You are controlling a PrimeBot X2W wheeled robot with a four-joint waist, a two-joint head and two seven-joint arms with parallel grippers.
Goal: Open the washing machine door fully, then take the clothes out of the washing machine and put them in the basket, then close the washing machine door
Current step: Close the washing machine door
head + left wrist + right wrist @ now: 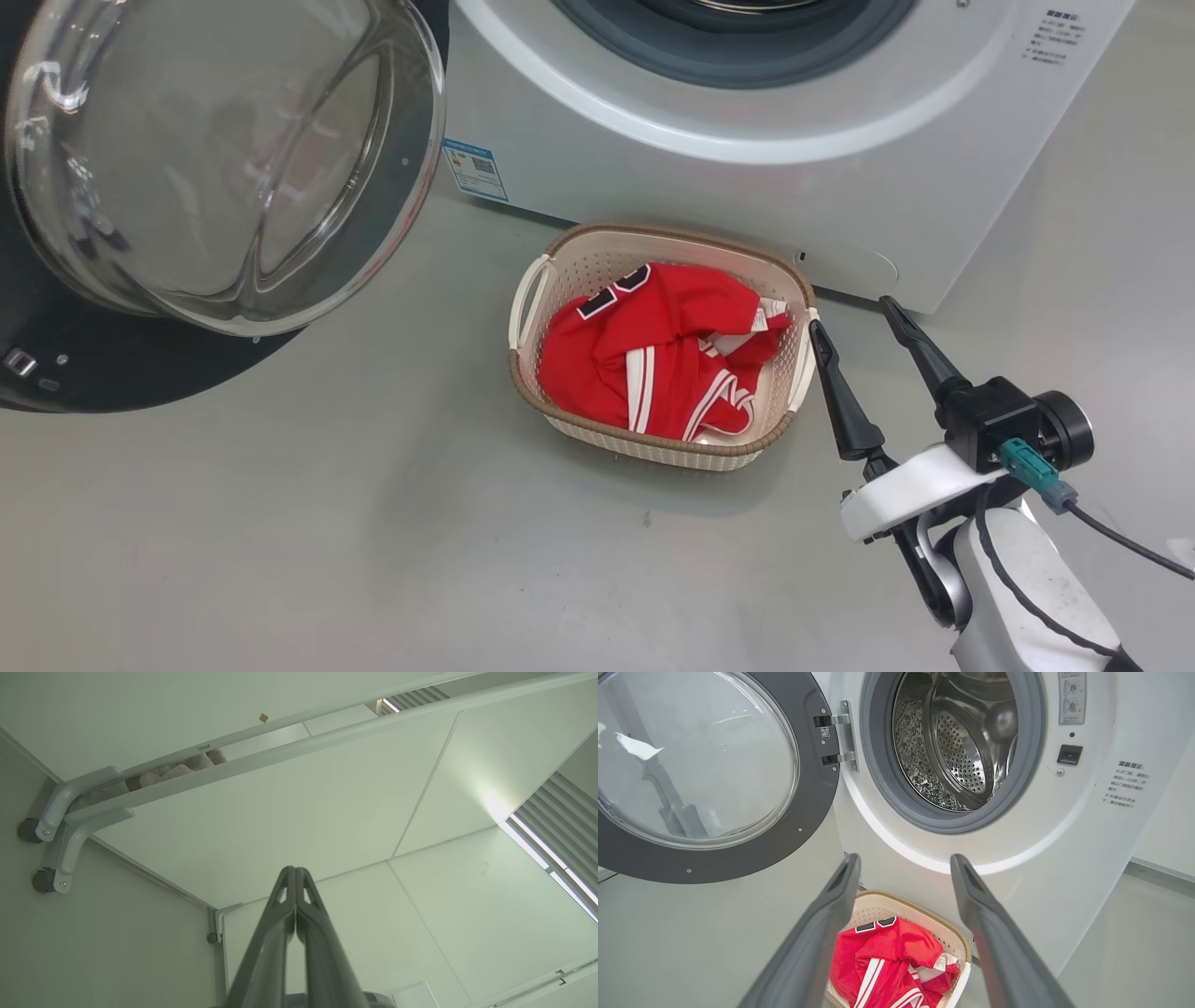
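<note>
In the basket (611, 266), clothes (653, 350), seemingly two garments

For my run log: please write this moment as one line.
clothes in basket; door open; drum looks empty; right gripper open; left gripper shut

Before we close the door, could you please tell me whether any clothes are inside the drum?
No, the steel drum shows bare metal, and the red clothes lie in the basket.

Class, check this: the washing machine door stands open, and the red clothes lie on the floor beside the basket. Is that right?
No: the clothes lie inside the basket, as the head view shows. The washing machine door does stand open.
</note>
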